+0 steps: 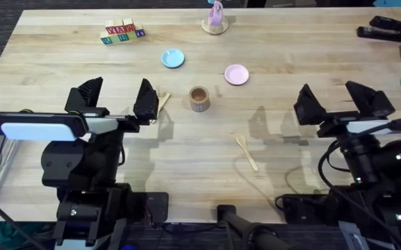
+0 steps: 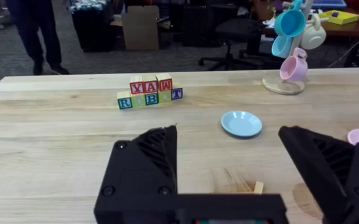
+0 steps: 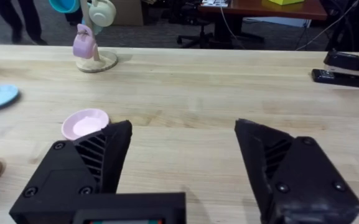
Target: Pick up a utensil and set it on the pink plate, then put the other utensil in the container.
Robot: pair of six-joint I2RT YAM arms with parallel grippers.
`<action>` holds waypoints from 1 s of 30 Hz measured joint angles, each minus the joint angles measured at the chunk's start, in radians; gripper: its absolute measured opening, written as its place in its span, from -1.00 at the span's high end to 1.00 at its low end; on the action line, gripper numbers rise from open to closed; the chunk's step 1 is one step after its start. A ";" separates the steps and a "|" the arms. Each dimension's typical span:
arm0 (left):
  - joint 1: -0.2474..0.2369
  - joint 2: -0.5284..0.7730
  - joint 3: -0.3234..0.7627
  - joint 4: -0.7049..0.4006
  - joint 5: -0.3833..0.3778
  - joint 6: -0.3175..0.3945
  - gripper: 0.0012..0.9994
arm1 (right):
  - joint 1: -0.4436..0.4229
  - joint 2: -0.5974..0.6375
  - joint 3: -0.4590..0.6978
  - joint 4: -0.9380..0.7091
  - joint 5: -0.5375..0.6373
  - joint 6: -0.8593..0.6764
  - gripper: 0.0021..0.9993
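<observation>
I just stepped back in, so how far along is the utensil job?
Nothing looks done yet. The small pink plate holds nothing, and the wooden spoon lies on the table. The other wooden utensil lies beside the left gripper. Both grippers, the right one included, have open jaws holding nothing. Both placements remain, including the brown cylindrical container.

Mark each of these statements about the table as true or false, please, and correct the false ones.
1. The wooden spoon lies on the pink plate. False: it lies on the bare table, nearer the arms than the plate.
2. Both grippers are open and hold nothing. True: the left gripper and the right gripper have their jaws spread apart.
3. The container stands between the two plates, closer to the arms. True.
4. The blue plate holds a utensil. False: nothing lies on it.
5. A second wooden utensil lies beside the left gripper. True.
</observation>
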 joint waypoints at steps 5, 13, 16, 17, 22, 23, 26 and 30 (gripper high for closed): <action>0.000 0.000 0.000 -0.001 0.000 0.000 -0.99 | -0.005 0.001 0.001 -0.010 0.000 0.000 -0.99; 0.000 0.000 0.000 -0.001 0.000 0.000 -0.99 | -0.005 0.001 0.002 -0.018 0.001 -0.003 -0.99; 0.000 0.000 0.000 -0.001 0.000 0.000 -0.99 | -0.005 0.001 0.002 -0.013 0.001 -0.005 -0.99; 0.000 0.000 0.000 -0.001 0.000 0.000 -0.99 | -0.005 0.001 0.002 -0.011 0.001 -0.007 -0.99; 0.000 0.000 0.003 -0.031 0.000 -0.001 -0.98 | -0.005 0.002 0.012 -0.037 0.002 -0.011 -0.99; 0.000 0.000 0.006 -0.055 -0.001 -0.004 -0.98 | -0.005 0.005 0.025 -0.062 0.002 -0.011 -0.99; 0.000 0.012 0.046 -0.146 -0.009 -0.012 -0.98 | -0.005 0.037 0.077 -0.180 -0.002 -0.013 -0.99; 0.000 0.075 0.162 -0.268 -0.009 -0.016 -0.98 | -0.005 0.141 0.177 -0.347 -0.003 -0.014 -0.99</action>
